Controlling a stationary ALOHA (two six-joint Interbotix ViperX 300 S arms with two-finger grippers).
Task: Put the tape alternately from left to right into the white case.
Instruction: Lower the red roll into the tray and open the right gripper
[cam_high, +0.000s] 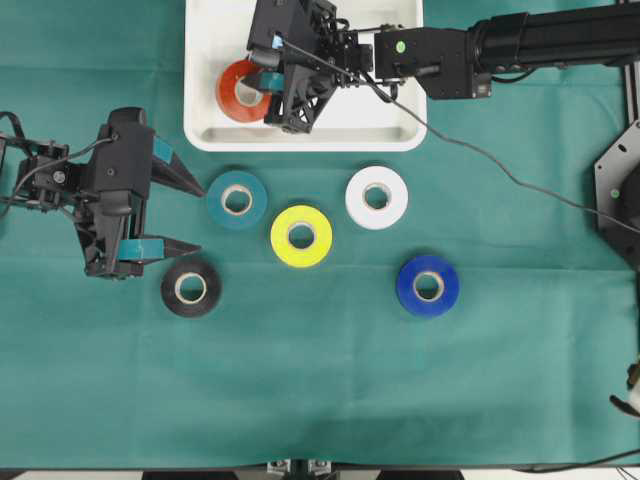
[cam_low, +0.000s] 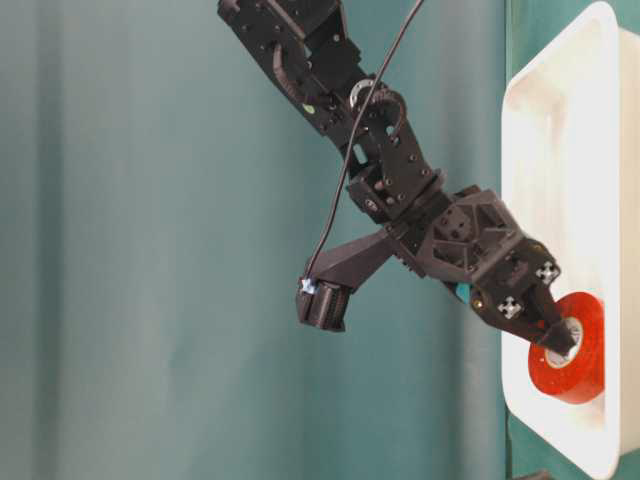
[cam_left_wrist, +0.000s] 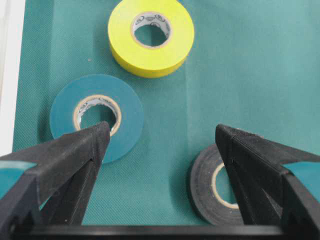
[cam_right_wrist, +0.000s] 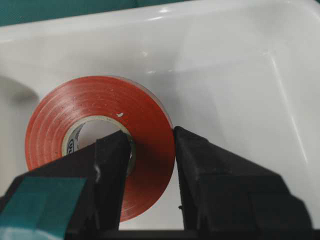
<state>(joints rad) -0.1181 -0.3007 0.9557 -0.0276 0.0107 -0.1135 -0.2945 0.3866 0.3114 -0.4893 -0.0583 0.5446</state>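
Observation:
A red tape roll (cam_high: 236, 92) sits inside the white case (cam_high: 400, 135), at its left end. My right gripper (cam_right_wrist: 150, 134) is shut on it, one finger in the core and the other against the outer wall of the red tape (cam_right_wrist: 145, 115). On the cloth lie teal (cam_high: 237, 200), yellow (cam_high: 301, 236), white (cam_high: 377, 197), blue (cam_high: 428, 286) and black (cam_high: 191, 288) tape. My left gripper (cam_left_wrist: 162, 129) hangs open over bare cloth, with the teal tape (cam_left_wrist: 130, 115) by one finger and the black tape (cam_left_wrist: 202, 185) by the other, holding nothing.
A green cloth covers the table. The right arm reaches in from the right edge across the case, and its cable (cam_high: 480, 160) trails over the cloth. The yellow roll (cam_left_wrist: 120, 30) lies just beyond the left gripper's fingers.

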